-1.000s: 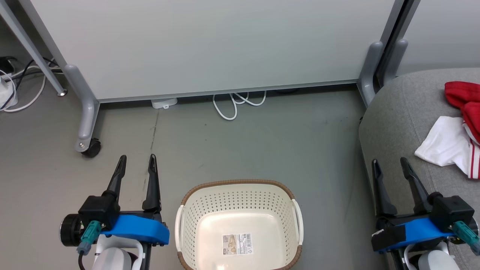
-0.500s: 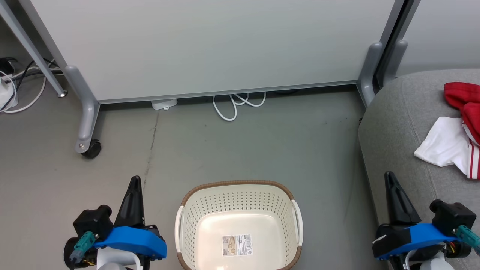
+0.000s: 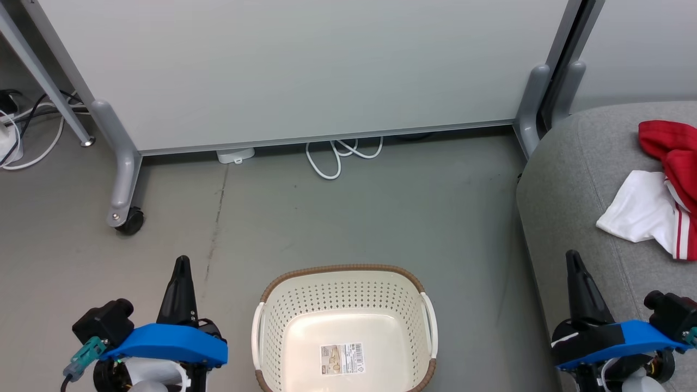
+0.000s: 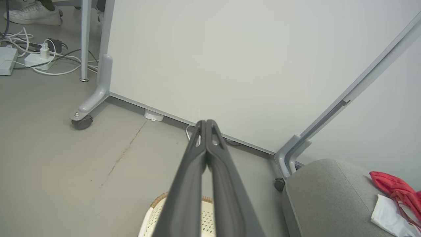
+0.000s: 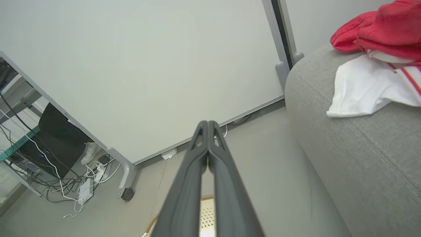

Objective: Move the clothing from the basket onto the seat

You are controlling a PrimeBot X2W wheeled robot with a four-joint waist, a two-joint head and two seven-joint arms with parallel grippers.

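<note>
At the left, the left gripper [image 3: 182,265] with its two long dark fingers rides above the bare grey floor [image 3: 381,218], just beside the basket. In the left wrist view, its jaws are pressed together at the tips, with nothing between them [image 4: 206,123]. Next to it sits the cream-white perforated plastic laundry basket with the brown woven-look rim [image 3: 343,268]. Its bottom shows only a small printed label [image 3: 341,358] and no fabric, so I judge the emptying done and the step in hand to be a tidy finish, not another pick.

To do that well, the left arm should keep clear of the basket's white side handle [image 3: 255,337], so the light basket is not nudged across the floor. A last look into the near corners of the basket, which are cut off at the bottom of the head view, would confirm nothing is left.

Further right, the right gripper [image 3: 573,260] hangs at the rounded front corner of the large light-grey upholstered sofa seat [image 3: 572,190]. Its jaws are likewise pinched together on nothing [image 5: 208,124]. Any move should lift it away from the cushion, not drag it along.

At the far right, the bright red soft clothing with a white panel and striped trim [image 3: 667,152] lies bunched on the seat, well apart from the basket. The white panel reaches toward the cushion's rounded edge, so the arm should not brush it loose.
</note>
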